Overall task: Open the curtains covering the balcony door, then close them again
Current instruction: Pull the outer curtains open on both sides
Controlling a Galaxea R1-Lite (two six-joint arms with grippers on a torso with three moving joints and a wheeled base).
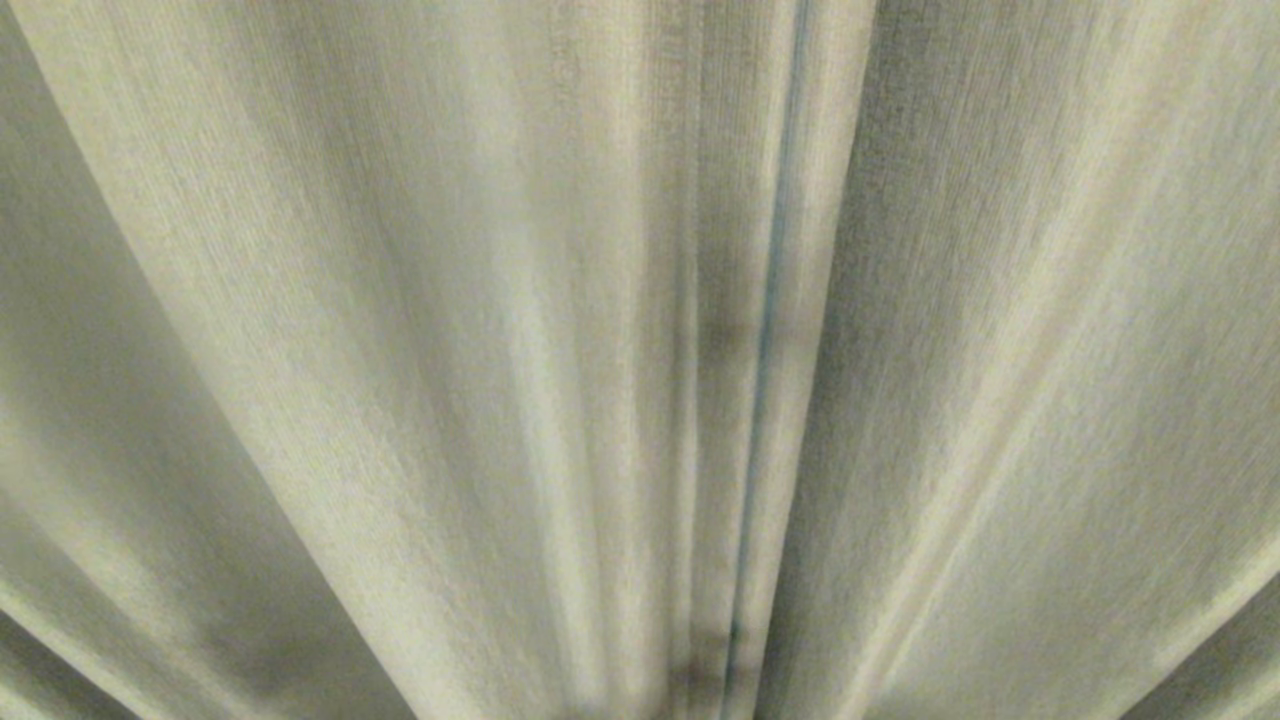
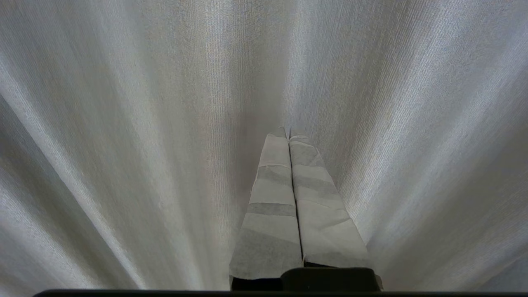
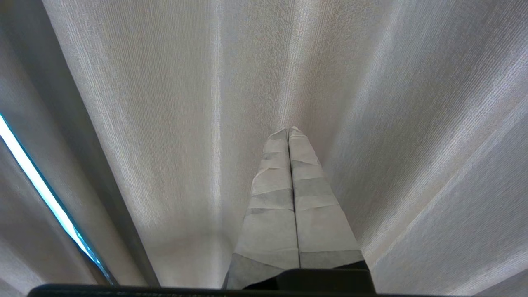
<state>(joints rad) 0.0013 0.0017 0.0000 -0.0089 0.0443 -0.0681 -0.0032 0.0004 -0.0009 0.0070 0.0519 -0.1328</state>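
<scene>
1. Right in front of your head camera, the curtains [image 1: 420,360] fill the whole view; pleated cream folds hang drawn, with a thin bluish slit of light between two edges.
2. Your left pincer [image 2: 288,134] is pressed together, empty, tips at or just short of the fabric; contact unclear.
3. Your right pincer [image 3: 288,132] is likewise pinched together, empty, tips close to a fold.
4. In the right wrist view, a bright gap [image 3: 37,181] shows beside the fabric.
</scene>
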